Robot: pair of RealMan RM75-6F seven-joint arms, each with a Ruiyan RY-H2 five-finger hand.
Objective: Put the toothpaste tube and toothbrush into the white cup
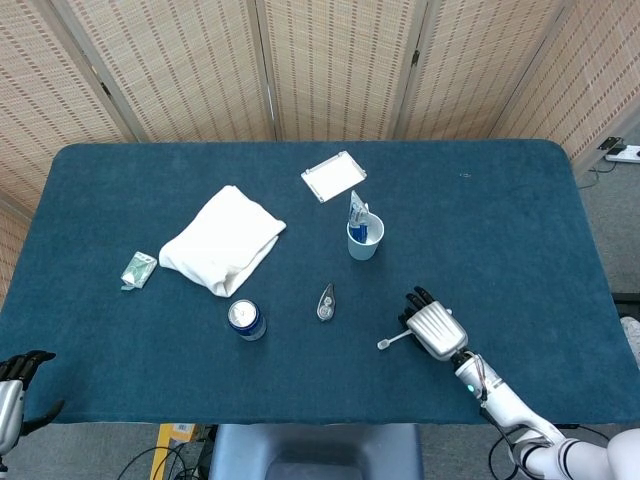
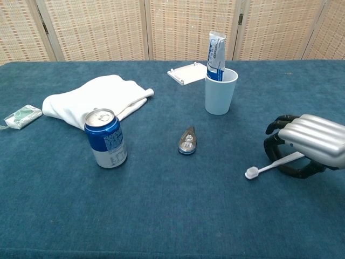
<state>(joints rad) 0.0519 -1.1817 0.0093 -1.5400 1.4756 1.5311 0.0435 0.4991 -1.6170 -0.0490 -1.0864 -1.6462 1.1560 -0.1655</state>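
A dark blue cloth covers my table [image 1: 500,200], and woven reed screens [image 1: 330,60] stand behind it at 12 o'clock. On it lie a white towel [image 1: 222,240], a blue drink can [image 2: 105,138], a small green packet [image 1: 138,269], a white lid [image 1: 333,176] and a little teardrop-shaped thing [image 2: 187,141] (I cannot tell what it is).

The head view shows grey floor past the right table edge, and my left hand [image 1: 12,385] down at 8 o'clock off the table corner, fingers curled, holding nothing that I can see; the chest view shows neither. The chest view shows the toothpaste tube [image 2: 215,51] standing upright in the white cup [image 2: 220,91].

My right hand [image 2: 304,144] sits low over the cloth at 4 o'clock from the cup, knuckles up, fingers curled around the handle of the toothbrush [image 2: 272,166]. The brush head points toward 9 o'clock, at or just above the cloth, well apart from the cup.
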